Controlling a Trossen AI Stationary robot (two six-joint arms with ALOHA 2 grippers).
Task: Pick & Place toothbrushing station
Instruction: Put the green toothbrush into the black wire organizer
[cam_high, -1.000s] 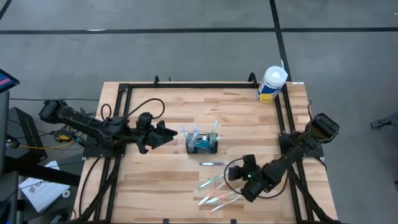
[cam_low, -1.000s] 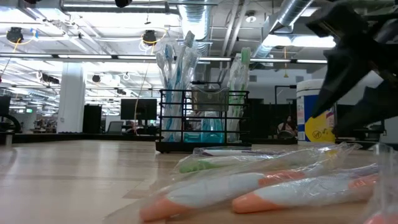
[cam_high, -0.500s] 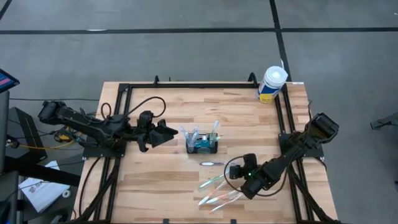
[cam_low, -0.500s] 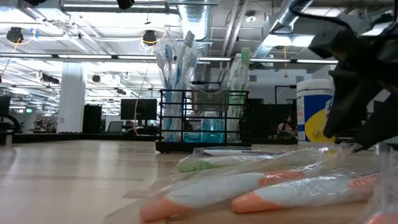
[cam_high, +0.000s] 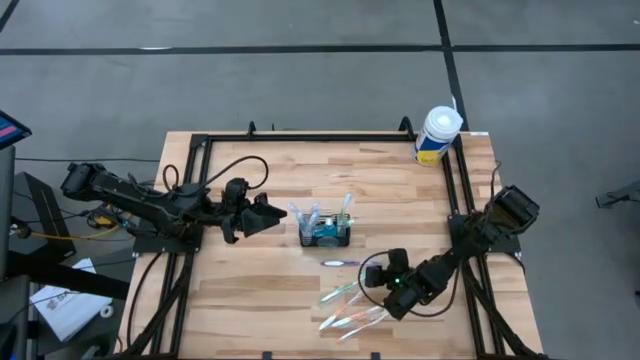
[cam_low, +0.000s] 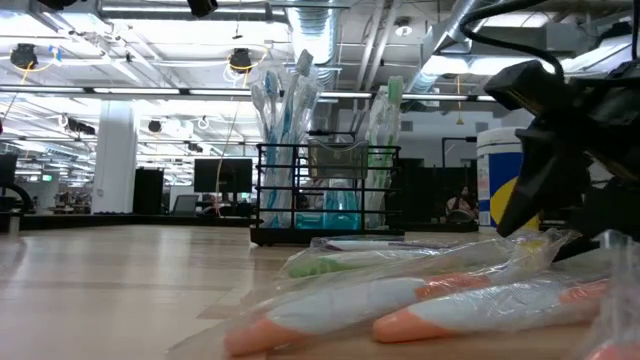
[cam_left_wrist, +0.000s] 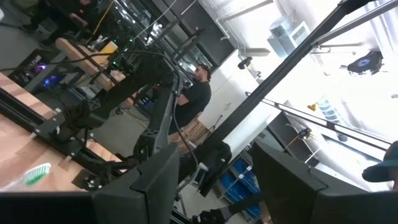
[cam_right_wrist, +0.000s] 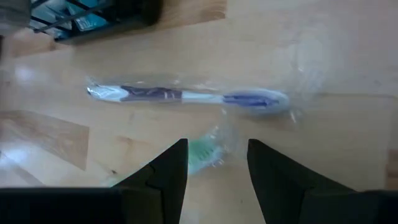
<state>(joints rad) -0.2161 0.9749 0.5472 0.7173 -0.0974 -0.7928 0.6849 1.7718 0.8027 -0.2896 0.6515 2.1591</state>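
Right end effector moved down.

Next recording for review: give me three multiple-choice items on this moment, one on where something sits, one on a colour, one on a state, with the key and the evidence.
1. Where is the white tub?
A. far right corner of the table
B. inside the caddy
C. near left corner

2. What colour are the ends of the wrapped toothbrush lying alone near the caddy?
A. red
B. blue-purple
C. black

3. How is the right hand?
A. shut on a toothbrush
B. open, empty, over the wrapped toothbrushes
C. out of sight

Key: 1 A, the high view shows the tub at that corner; 2 B, the right wrist view shows it; 3 B, the fingers stand apart with wood and a green brush head between them.
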